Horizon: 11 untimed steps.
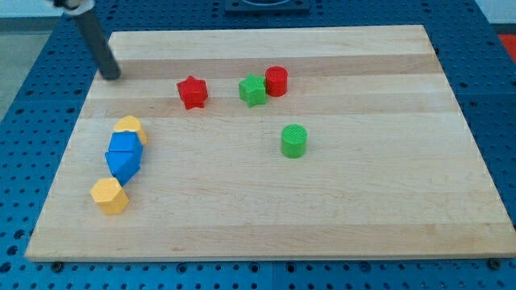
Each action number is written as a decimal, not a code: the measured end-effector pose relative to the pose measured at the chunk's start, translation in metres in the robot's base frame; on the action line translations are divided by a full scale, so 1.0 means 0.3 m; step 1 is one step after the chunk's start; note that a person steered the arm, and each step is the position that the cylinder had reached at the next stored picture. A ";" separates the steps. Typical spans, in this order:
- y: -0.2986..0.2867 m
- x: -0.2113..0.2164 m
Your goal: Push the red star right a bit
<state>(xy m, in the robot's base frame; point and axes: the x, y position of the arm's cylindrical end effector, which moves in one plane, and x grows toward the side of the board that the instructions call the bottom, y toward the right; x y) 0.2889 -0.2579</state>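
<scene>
Blocks sit on the wooden board (pixel 339 209). My tip (pixel 112 76) is bare, holds nothing, and rests at the upper left of the frame. It is well apart from the red star (pixel 192 92), which lies upper middle. Right of that star are the green star (pixel 252 89) and the red cylinder (pixel 276 80), touching.

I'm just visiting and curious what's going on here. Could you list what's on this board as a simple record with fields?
board: wooden board on a blue table
my tip: near the view's top left, apart from all blocks
red star: right of my tip
green star: touching the red cylinder
green cylinder: alone
left cluster: yellow block, blue blocks, yellow block
</scene>
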 end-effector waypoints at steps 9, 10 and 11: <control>0.363 0.320; 0.545 0.322; 0.548 0.341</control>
